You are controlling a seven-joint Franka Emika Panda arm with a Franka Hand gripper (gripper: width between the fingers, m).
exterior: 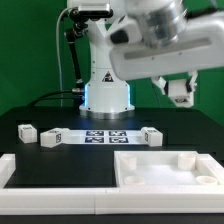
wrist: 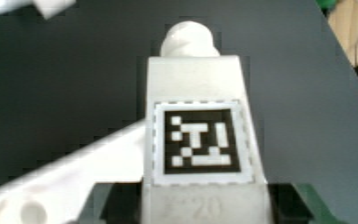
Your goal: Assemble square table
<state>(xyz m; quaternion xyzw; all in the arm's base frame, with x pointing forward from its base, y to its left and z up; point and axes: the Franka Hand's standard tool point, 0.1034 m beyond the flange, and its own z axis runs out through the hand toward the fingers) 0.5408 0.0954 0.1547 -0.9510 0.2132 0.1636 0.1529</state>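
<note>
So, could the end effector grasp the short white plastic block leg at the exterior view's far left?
Probably not: the end effector holds another white block leg, though that far-left leg lies unobstructed.

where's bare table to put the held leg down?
The gripper grips the held leg. Bare table: the exterior view's right, between the lone leg and the edge, behind the tabletop; also behind the two left legs. Crowded: the marker board row. The border rail only edges the front left.
</note>
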